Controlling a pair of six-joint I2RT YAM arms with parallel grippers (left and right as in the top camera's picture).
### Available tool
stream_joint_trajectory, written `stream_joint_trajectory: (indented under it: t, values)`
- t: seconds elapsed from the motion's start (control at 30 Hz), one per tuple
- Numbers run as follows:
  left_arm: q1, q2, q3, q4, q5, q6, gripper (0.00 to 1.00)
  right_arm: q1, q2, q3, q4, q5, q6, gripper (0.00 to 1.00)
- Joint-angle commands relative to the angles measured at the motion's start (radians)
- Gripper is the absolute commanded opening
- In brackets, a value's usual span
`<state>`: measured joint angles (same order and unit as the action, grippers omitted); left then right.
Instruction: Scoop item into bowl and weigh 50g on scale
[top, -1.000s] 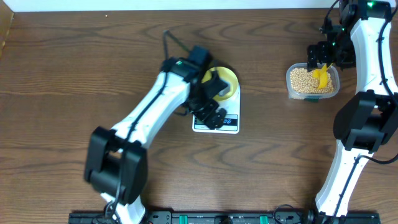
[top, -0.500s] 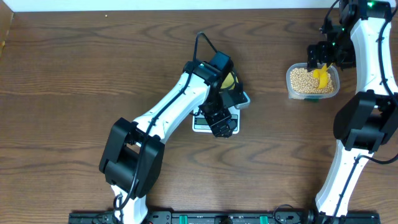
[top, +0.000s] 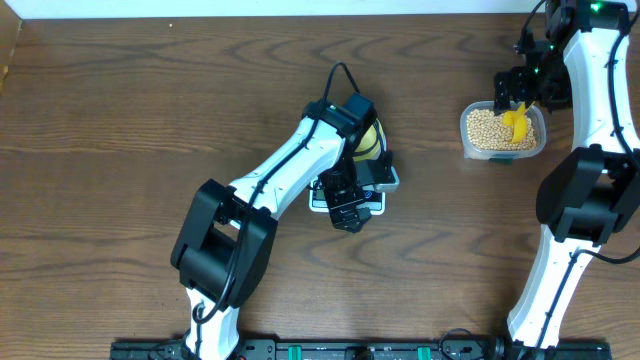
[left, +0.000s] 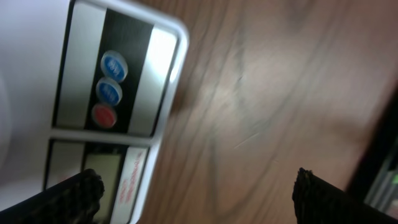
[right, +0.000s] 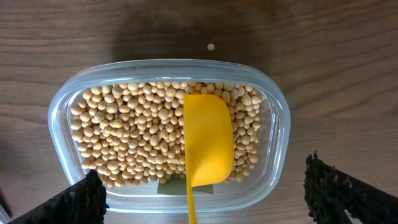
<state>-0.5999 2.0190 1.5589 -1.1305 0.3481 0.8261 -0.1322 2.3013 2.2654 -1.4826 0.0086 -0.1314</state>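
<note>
My left arm has swung in from the left and further over the scale (top: 389, 178) in the past second, so the wrist now covers more of the pale-yellow bowl (top: 372, 140) than before; only a sliver of its rim shows on the scale's far side. The left gripper (top: 349, 214) hangs over the scale's front edge with its fingers wide apart and nothing between them. Its wrist camera sees the two blue buttons, the red one and the grey display, blurred, beside bare wooden table (top: 120, 120).

My right arm has not shifted. The right gripper (top: 516, 92) hovers above the clear tub (right: 277, 106), fingers spread and empty. The beans (right: 137, 137) fill that tub, the yellow scoop (right: 208, 137) lies on them, and one stray bean (right: 211, 46) sits on the table just beyond the rim.
</note>
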Motion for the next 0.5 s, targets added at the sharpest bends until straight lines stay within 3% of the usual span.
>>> stream_joint_trajectory:
  t: [0.0,0.23,0.33,0.47]
  values:
    - [-0.024,0.003,-0.032,-0.005,-0.183,0.034,0.98,0.001,0.013,0.008,-0.001,0.008,0.003,0.99]
    - [-0.08,0.002,-0.091,0.024,-0.341,0.024,0.98,0.001,0.013,0.008,-0.001,0.008,0.003,0.99]
    - [-0.081,-0.009,-0.091,0.033,-0.275,0.044,0.98,0.001,0.013,0.008,-0.001,0.008,0.003,0.99]
    - [-0.057,-0.022,-0.091,0.007,-0.127,0.18,0.98,0.001,0.013,0.008,-0.001,0.008,0.003,0.99]
